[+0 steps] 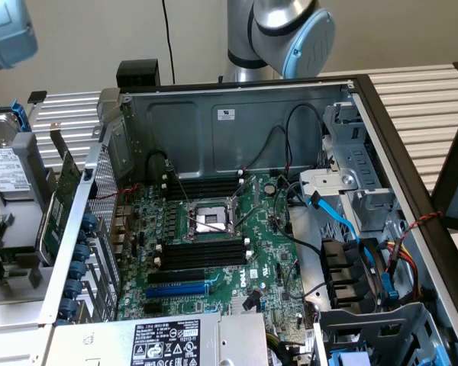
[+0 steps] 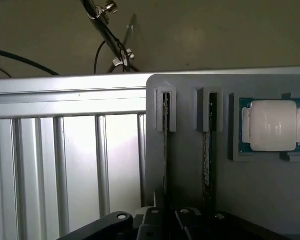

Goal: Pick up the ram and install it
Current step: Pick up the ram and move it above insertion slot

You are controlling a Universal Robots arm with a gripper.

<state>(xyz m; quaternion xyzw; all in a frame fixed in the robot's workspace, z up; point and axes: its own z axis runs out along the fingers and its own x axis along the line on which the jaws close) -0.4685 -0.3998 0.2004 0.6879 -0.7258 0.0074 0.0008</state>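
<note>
Exterior view: one open computer case sits on the slatted metal counter. Inside are one motherboard, one bare processor socket and two banks of black memory slots, four apiece, I think. The arm stands behind against a beige wall.

Wrist view: one grey tray holds two sticks edge-on. The ram runs down to the hand, with a second stick beside it, then one processor chip. Is the hand spread or pinching? Cannot tell.
</note>
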